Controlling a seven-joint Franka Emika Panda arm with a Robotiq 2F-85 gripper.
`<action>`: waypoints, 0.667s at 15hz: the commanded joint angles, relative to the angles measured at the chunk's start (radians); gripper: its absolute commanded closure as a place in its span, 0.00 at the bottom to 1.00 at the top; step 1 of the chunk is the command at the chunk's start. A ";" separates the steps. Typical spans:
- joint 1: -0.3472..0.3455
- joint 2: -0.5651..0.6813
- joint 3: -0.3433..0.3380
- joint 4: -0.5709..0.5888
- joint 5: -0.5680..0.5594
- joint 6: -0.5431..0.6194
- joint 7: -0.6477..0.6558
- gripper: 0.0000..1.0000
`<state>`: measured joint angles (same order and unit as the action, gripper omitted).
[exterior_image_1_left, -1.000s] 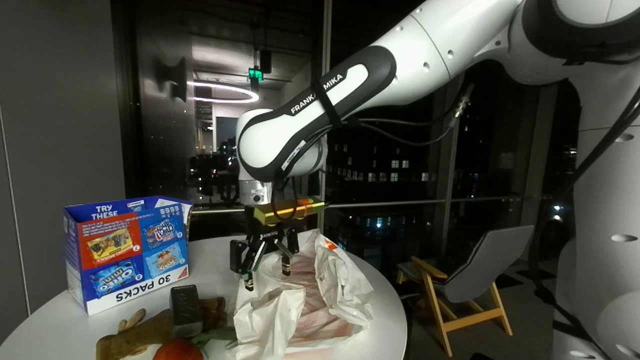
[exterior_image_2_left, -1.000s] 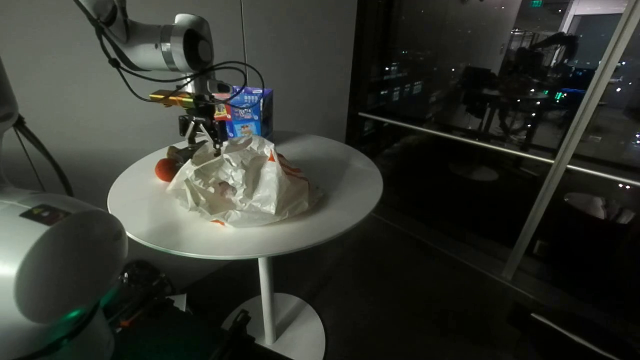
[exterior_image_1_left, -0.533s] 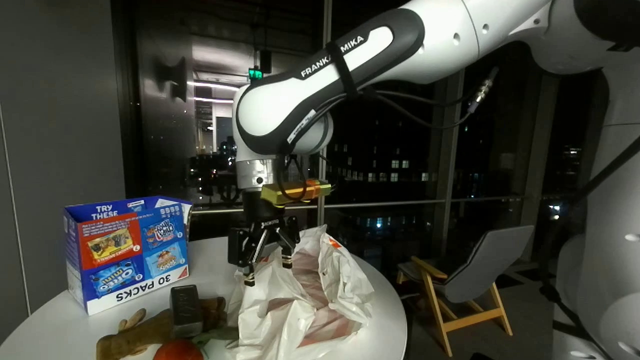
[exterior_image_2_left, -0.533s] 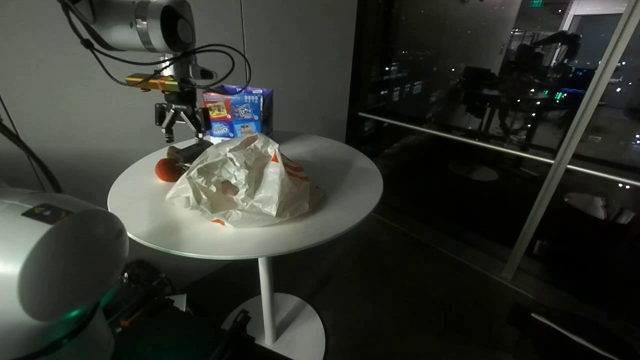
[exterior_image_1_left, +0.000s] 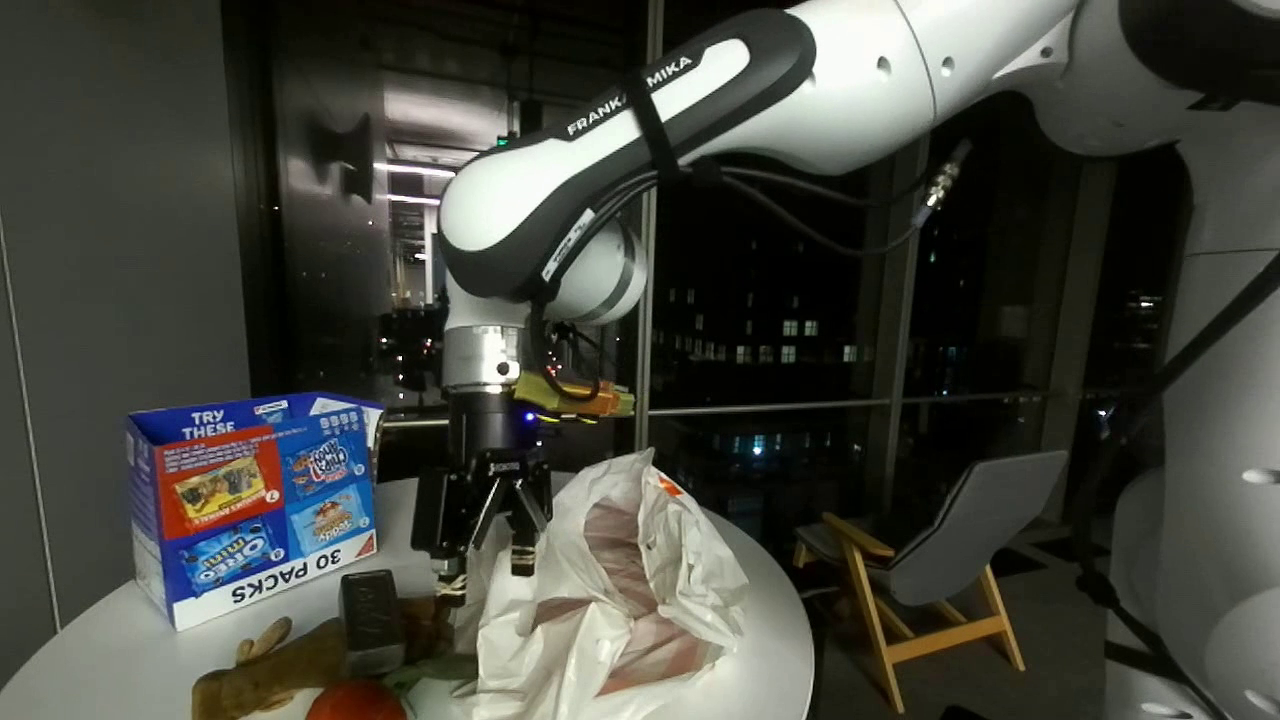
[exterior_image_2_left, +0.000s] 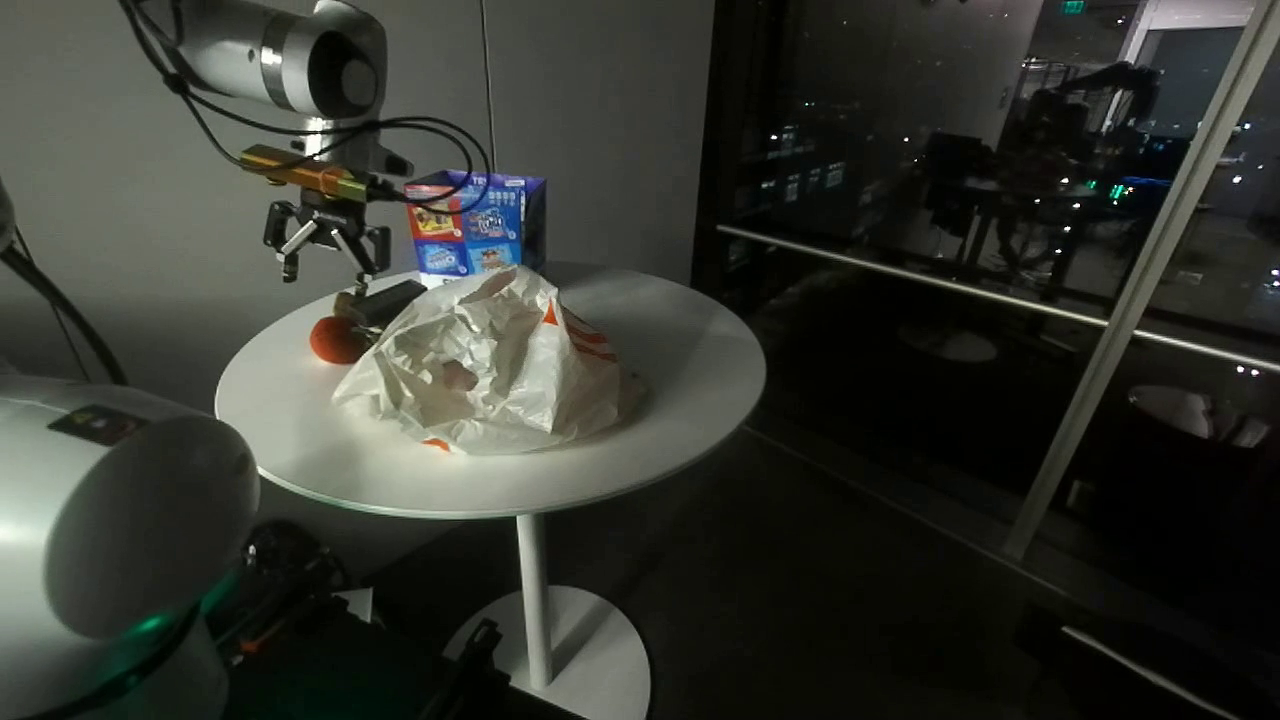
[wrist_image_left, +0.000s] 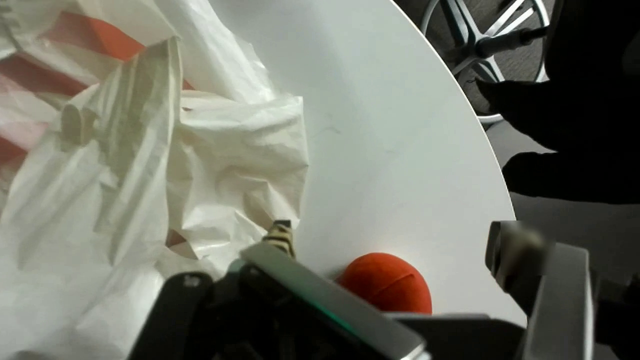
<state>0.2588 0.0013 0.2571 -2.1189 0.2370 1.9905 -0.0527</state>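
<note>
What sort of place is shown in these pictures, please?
Probably an office lounge or break area, though the pictures do not settle it: tall dark windows, a low wood-framed lounge chair and a round pedestal table suggest this.

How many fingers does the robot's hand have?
2. In an exterior view, the open gripper has one finger showing against the white bag; the other finger is further left in the picture. Both exterior views show just these two; none seems hidden.

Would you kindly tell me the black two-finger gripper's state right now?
The gripper is open, jaws wide apart, holding nothing.
</note>
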 joint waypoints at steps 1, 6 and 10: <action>0.032 0.100 0.033 0.068 -0.077 0.029 0.005 0.00; 0.055 0.118 0.053 0.048 -0.134 0.051 0.021 0.00; 0.050 0.131 0.061 0.045 -0.079 0.081 -0.057 0.00</action>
<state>0.3129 0.1255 0.3080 -2.0768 0.1111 2.0438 -0.0375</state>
